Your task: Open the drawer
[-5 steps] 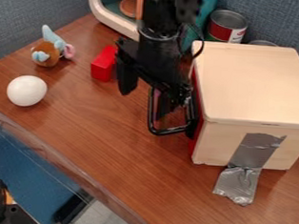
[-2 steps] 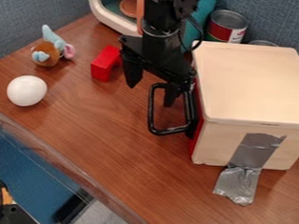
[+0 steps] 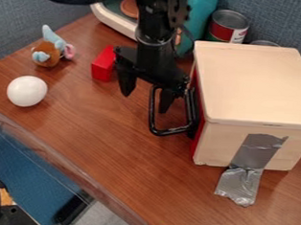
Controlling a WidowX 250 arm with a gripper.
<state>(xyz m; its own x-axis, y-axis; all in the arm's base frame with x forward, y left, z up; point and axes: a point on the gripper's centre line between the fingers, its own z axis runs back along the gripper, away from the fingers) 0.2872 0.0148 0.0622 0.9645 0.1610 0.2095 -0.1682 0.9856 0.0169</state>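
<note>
Gaping wide, the black two-finger gripper is risking slipping off the black, metal-looking loop handle through possibly shallow hooking.

In the frame's upper middle, the gripper and its 2 fingers have shifted slightly left and down.

You're in what looks like an office-style robotics lab: blue-gray fabric partitions border your wood-grain desktop, where a robot arm hangs beside a duct-taped wooden box.
</note>
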